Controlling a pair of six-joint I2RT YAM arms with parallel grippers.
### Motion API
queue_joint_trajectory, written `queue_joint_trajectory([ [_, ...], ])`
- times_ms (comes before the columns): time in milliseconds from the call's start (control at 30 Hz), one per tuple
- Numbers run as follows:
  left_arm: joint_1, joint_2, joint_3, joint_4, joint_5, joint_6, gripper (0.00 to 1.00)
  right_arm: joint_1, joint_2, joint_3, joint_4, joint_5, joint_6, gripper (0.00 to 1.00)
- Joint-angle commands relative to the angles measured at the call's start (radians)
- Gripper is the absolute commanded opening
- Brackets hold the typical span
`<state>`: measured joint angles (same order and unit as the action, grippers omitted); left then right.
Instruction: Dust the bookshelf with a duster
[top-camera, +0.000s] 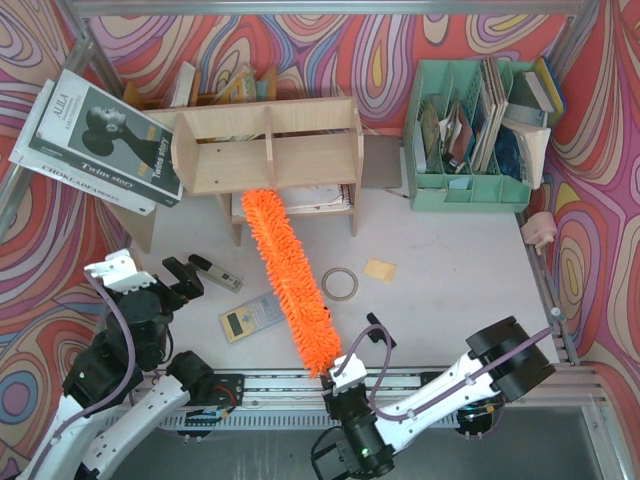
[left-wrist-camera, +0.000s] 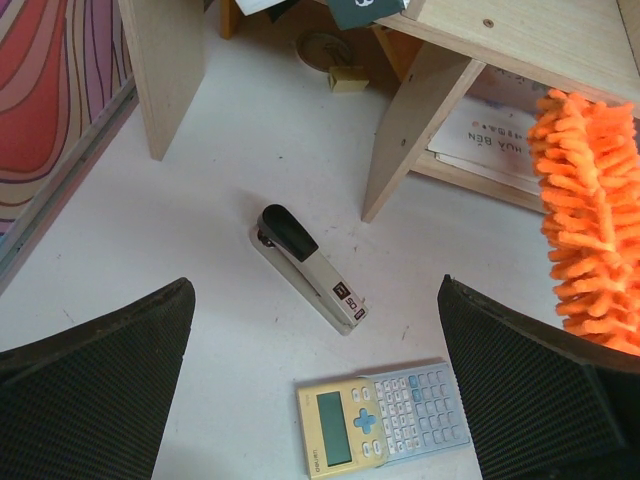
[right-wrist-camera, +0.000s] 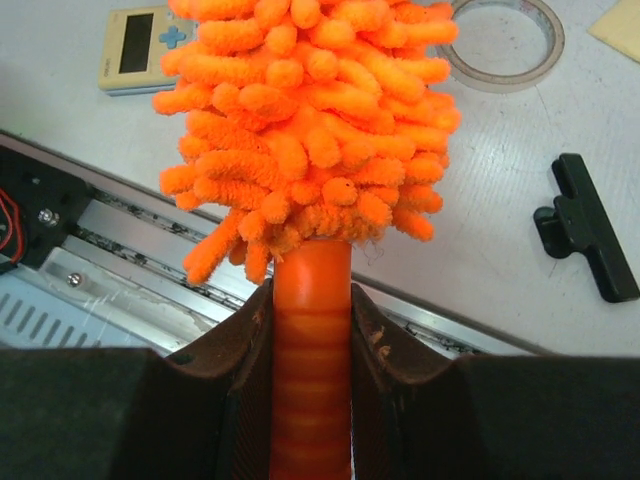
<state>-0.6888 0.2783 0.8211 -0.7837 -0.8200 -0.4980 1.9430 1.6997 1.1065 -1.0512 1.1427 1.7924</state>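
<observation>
The fingers (right-wrist-camera: 235, 345) of the right gripper (right-wrist-camera: 312, 300) are pinched narrowly on the smooth handle of the duster (right-wrist-camera: 310, 120), one on each side, just below where the shaggy head begins. The left gripper (left-wrist-camera: 315, 290) is spread wide and holds nothing; it hangs above the table (top-camera: 450, 290) over a stapler (left-wrist-camera: 310, 265) and a calculator (left-wrist-camera: 380, 420). The duster's long axis runs from the near edge of the table away from the arms and a little to the left. Its handle end points back at the right arm and its fluffy tip reaches the front of the bookshelf (top-camera: 270, 135) near the middle divider, though I cannot tell whether it touches the wood. Papers (top-camera: 320, 197) lie flat in the low space under the shelf board, just right of that tip. At the far right a green file organiser (top-camera: 465, 190) holds books and folders standing on edge in its slots, some leaning. A stack of books (top-camera: 100, 145) rests tilted at the shelf's left end. Right of the duster lie a tape ring (top-camera: 340, 284) and a yellow note (top-camera: 379, 268) — both apart from it — and a black clip (right-wrist-camera: 585, 225) sits near the handle.
</observation>
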Motion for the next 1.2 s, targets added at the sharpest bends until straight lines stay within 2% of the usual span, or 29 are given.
queue_joint_trajectory([
  [0, -0.005, 0.008, 0.010, 0.000, -0.016, -0.004, 0.98, -0.038, -0.128, -0.122, 0.422, 0.060, -0.422, 0.00],
  [67, -0.006, 0.011, 0.010, 0.001, -0.016, -0.002, 0.98, -0.071, -0.228, -0.244, 0.739, -0.006, -0.692, 0.00],
  [100, -0.006, 0.012, 0.011, 0.000, -0.016, -0.002, 0.98, -0.085, -0.276, -0.290, 0.846, -0.028, -0.770, 0.00],
  [133, -0.006, 0.015, 0.012, 0.000, -0.016, -0.002, 0.98, -0.096, -0.290, -0.312, 0.875, -0.030, -0.786, 0.00],
  [300, -0.006, 0.023, 0.012, 0.000, -0.015, -0.002, 0.98, -0.128, -0.185, -0.180, 0.651, 0.013, -0.646, 0.00],
  [400, -0.006, 0.028, 0.012, 0.000, -0.016, -0.002, 0.98, -0.130, -0.103, -0.086, 0.554, 0.031, -0.625, 0.00],
  [500, -0.006, 0.033, 0.011, 0.000, -0.012, -0.001, 0.98, -0.145, -0.087, -0.076, 0.615, 0.011, -0.688, 0.00],
  [567, -0.006, 0.037, 0.012, 0.001, -0.011, -0.001, 0.98, -0.169, -0.114, -0.120, 0.690, -0.025, -0.732, 0.00],
  [667, -0.006, 0.044, 0.013, 0.001, -0.009, 0.001, 0.98, -0.196, -0.192, -0.214, 0.745, -0.051, -0.711, 0.00],
  [733, -0.005, 0.045, 0.013, 0.001, -0.009, 0.001, 0.98, -0.209, -0.227, -0.236, 0.650, -0.038, -0.594, 0.00],
  [833, -0.006, 0.048, 0.012, 0.001, -0.008, 0.002, 0.98, -0.223, -0.232, -0.221, 0.386, -0.010, -0.284, 0.00],
  [900, -0.005, 0.049, 0.012, 0.002, -0.008, 0.003, 0.98, -0.225, -0.224, -0.216, 0.334, -0.008, -0.226, 0.00],
  [1167, -0.006, 0.057, 0.012, 0.001, -0.011, 0.003, 0.98, -0.226, -0.188, -0.223, 0.871, -0.060, -0.846, 0.00],
])
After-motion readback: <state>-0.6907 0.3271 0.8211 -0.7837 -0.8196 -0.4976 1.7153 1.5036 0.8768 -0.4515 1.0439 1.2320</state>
